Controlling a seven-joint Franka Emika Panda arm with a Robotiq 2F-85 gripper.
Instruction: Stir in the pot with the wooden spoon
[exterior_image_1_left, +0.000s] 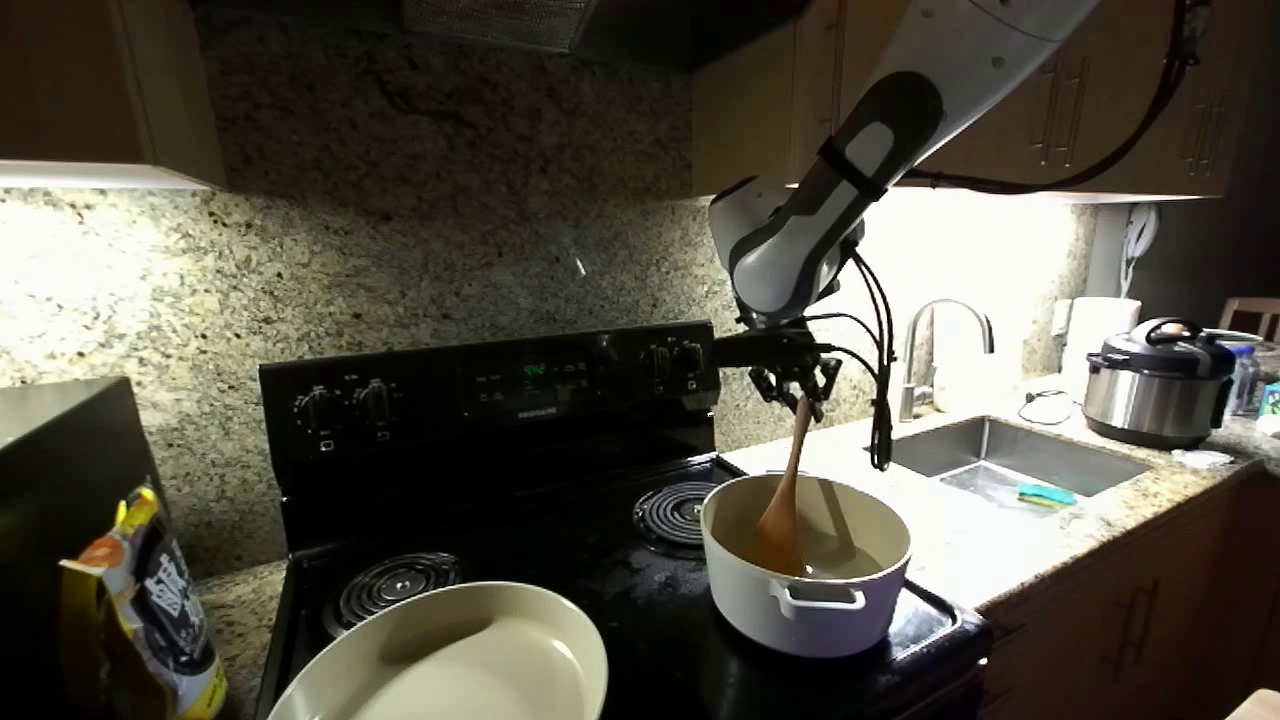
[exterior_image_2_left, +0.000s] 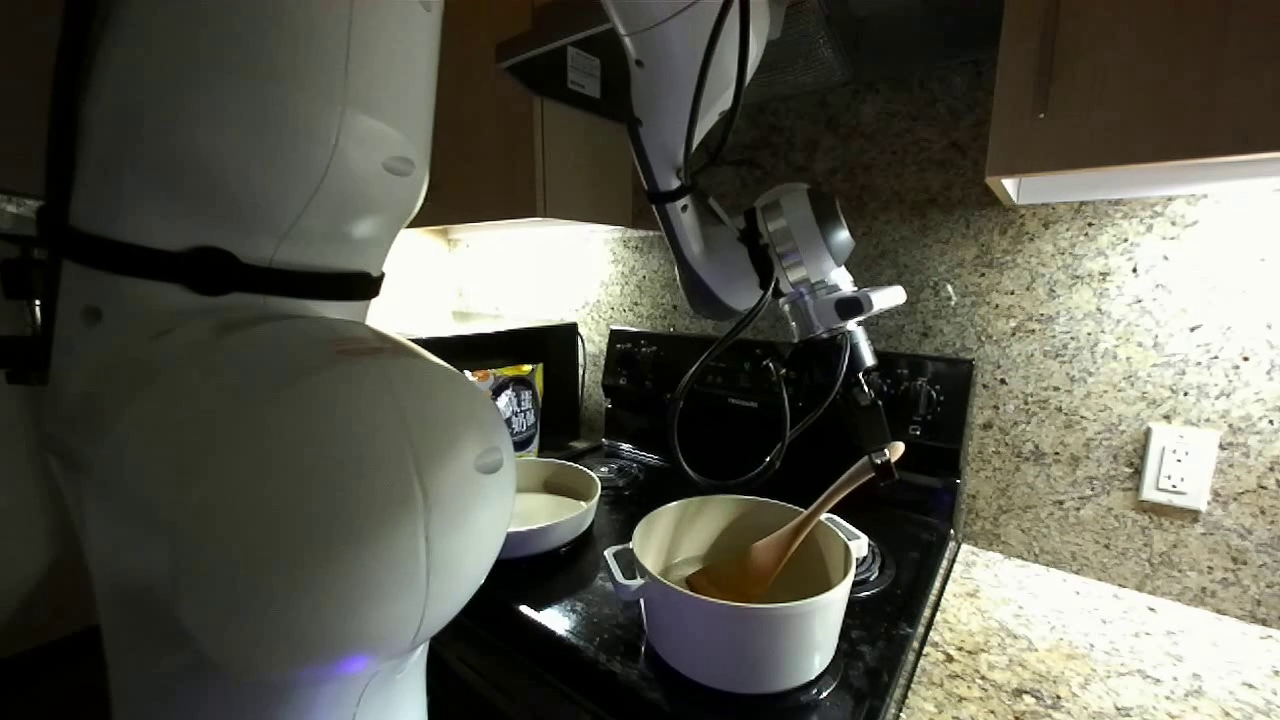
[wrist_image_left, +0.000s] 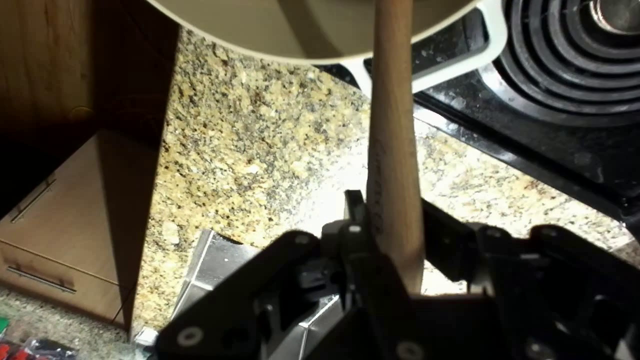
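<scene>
The cream pot (exterior_image_1_left: 745, 605) stands on the front burner area of the black stove, on the sink side; it also shows in an exterior view (exterior_image_2_left: 740, 645), and part of it shows in the wrist view (wrist_image_left: 240, 25). The wooden spoon (exterior_image_1_left: 785, 525) leans in the pot with its bowl end down inside; in an exterior view (exterior_image_2_left: 792, 540) it tilts over the rim by a side handle. My gripper (exterior_image_1_left: 805, 395) is above the pot rim, shut on the upper spoon handle (wrist_image_left: 394, 135). In the wrist view the fingers (wrist_image_left: 387, 215) stand on both sides of the handle.
A wide shallow white bowl (exterior_image_1_left: 490, 680) sits on the stove beside the pot. A coil burner (exterior_image_1_left: 680, 512) is behind the pot. The sink (exterior_image_1_left: 1060, 460), faucet (exterior_image_1_left: 950, 303) and steel cooker (exterior_image_1_left: 1150, 400) are along the counter. A snack bag (exterior_image_1_left: 165, 600) stands beside the stove.
</scene>
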